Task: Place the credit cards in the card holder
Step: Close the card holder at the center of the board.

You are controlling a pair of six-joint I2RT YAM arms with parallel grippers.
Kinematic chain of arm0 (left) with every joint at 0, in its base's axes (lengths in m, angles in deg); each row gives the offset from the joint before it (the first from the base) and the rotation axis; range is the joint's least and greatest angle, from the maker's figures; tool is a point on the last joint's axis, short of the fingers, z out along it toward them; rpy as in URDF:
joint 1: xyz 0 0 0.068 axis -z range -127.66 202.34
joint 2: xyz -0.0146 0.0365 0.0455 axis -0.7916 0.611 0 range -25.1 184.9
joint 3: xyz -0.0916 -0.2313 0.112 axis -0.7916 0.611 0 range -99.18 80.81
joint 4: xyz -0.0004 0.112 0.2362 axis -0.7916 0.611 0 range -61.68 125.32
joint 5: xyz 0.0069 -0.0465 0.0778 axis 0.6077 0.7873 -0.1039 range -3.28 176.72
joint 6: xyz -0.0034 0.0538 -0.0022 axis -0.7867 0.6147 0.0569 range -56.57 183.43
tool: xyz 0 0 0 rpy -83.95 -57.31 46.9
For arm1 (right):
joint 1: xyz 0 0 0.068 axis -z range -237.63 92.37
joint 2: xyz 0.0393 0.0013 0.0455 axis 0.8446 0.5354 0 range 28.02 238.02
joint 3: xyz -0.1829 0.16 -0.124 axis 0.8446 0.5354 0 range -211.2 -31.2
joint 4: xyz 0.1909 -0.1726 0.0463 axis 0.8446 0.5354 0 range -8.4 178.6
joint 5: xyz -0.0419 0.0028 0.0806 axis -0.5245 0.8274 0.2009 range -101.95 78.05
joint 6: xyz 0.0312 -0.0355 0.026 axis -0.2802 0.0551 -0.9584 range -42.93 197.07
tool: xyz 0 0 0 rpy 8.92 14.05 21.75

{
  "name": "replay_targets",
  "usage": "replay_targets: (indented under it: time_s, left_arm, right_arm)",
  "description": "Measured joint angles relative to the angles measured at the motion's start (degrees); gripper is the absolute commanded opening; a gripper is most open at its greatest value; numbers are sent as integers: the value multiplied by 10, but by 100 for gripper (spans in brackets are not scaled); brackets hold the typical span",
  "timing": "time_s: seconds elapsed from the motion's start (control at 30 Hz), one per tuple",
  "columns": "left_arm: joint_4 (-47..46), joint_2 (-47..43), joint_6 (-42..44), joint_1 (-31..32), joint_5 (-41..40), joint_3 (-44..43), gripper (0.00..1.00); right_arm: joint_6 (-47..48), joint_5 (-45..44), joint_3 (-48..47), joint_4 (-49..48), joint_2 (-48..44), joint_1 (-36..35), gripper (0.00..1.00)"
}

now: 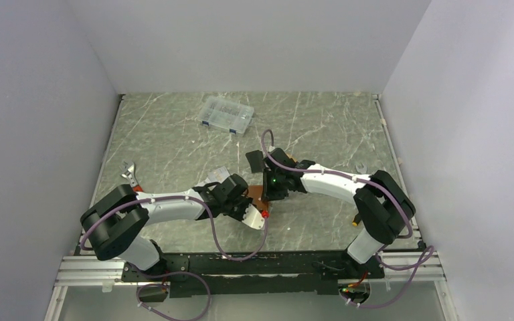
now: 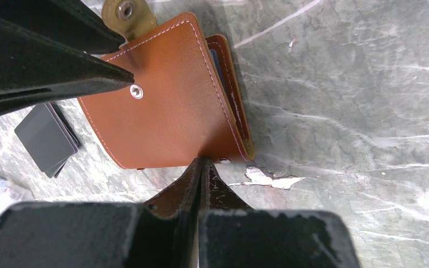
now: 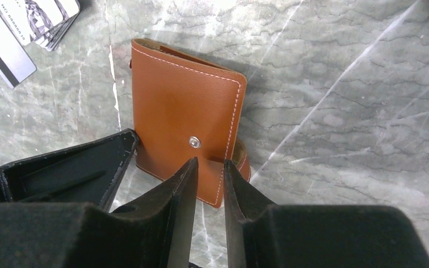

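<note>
on the marbled table [image 1: 174,134] my left gripper [image 2: 201,163] is pinched tight on the card holder [image 3: 184,106] between the arms. my right gripper [image 3: 210,165] is slightly parted at its snap edge. i'd lift the cover slowly, keeping the left pin firm. the credit cards [image 3: 28,22] lie near it.

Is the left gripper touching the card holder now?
Touching. The left wrist view shows the left gripper shut on an edge of the card holder.

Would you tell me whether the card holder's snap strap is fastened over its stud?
No, the strap sticks out loose past the card holder, leaving the stud bare.
</note>
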Motion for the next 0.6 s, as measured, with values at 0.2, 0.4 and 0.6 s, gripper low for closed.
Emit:
replay_targets:
  time_s: [0.2, 0.4, 0.6]
  left_arm:
    - [1, 0, -1, 0, 0, -1, 5]
    - [3, 0, -2, 1, 0, -2, 4]
    - [3, 0, -5, 2, -1, -2, 4]
  right_arm:
    - [13, -22, -6, 29, -10, -2, 31]
    - [36, -57, -24, 63, -24, -3, 32]
    - [57, -74, -39, 77, -28, -4, 32]
